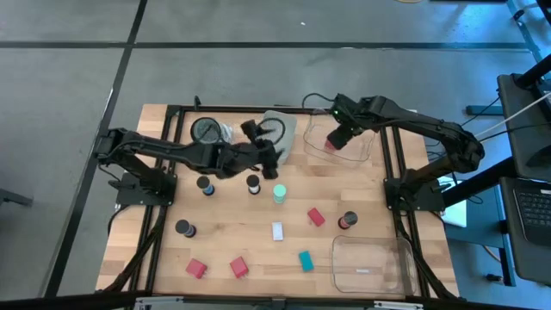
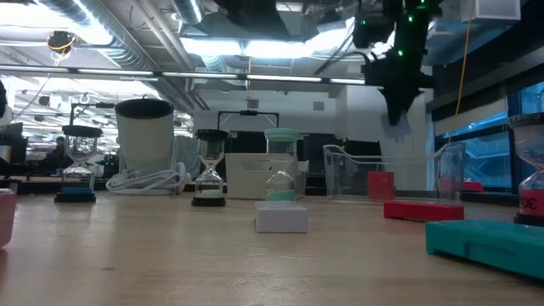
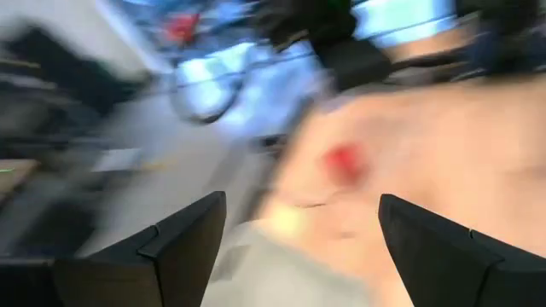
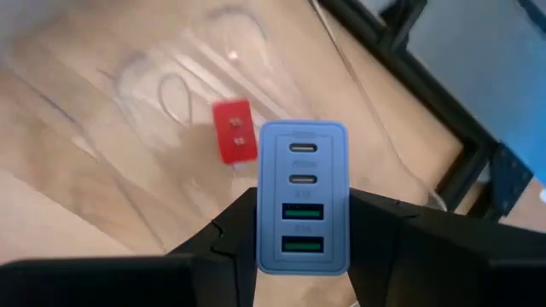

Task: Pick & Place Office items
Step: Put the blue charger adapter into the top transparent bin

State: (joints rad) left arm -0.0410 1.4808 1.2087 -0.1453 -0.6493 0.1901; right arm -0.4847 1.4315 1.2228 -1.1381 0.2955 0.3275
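- The right gripper is seen clenched on a lavender charger block, held above the clear tray in the upper right of the high view.
- A red block is seen lying inside that tray, below the held block.
- The left gripper is shown released, its fingers spread wide with nothing between them, near the upper centre of the high view beside a rectangular grey bin.
- Across the table in the lower half of the high view are scattered the other office items: a green cylinder, a white block, a teal block, further red blocks and dark cylinders.
- A second clear tray is found at the lower right.
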